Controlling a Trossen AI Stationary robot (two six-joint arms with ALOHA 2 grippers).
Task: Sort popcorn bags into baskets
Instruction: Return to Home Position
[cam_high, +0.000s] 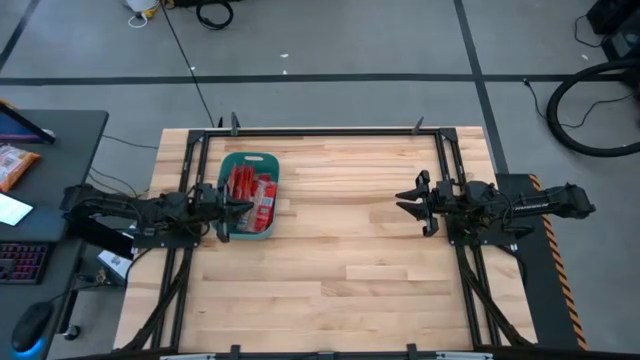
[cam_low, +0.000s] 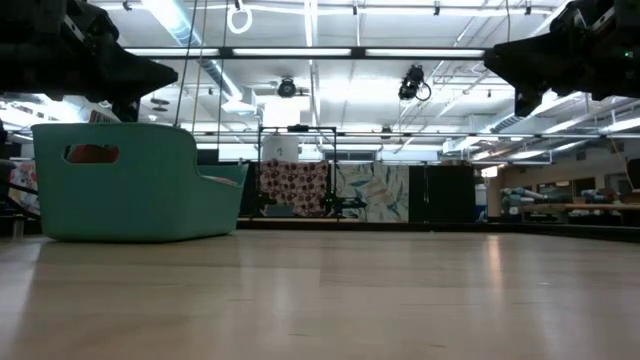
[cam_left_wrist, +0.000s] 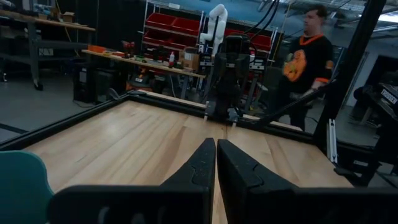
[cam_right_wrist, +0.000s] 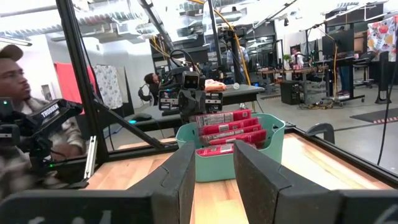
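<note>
The teal basket (cam_high: 248, 232) stands flat on the table's left half, also in the low view (cam_low: 130, 190) and the right wrist view (cam_right_wrist: 273, 140). Several red popcorn bags (cam_high: 250, 195) stand packed on edge inside it, their tops showing over the rim (cam_right_wrist: 227, 132). My left gripper (cam_high: 243, 208) hovers shut over the basket's left side; its fingers (cam_left_wrist: 216, 144) meet, with a basket corner (cam_left_wrist: 18, 186) beside them. My right gripper (cam_high: 403, 200) hangs open over the table's right half, its fingers (cam_right_wrist: 214, 155) pointing at the basket from a distance.
Bare wood spreads between the basket and my right gripper (cam_high: 330, 230). A black frame rail (cam_high: 330, 130) runs along the far edge. An orange snack packet (cam_high: 15, 165) lies on the side desk at the left. People stand beyond the table (cam_left_wrist: 308, 56) (cam_right_wrist: 12, 81).
</note>
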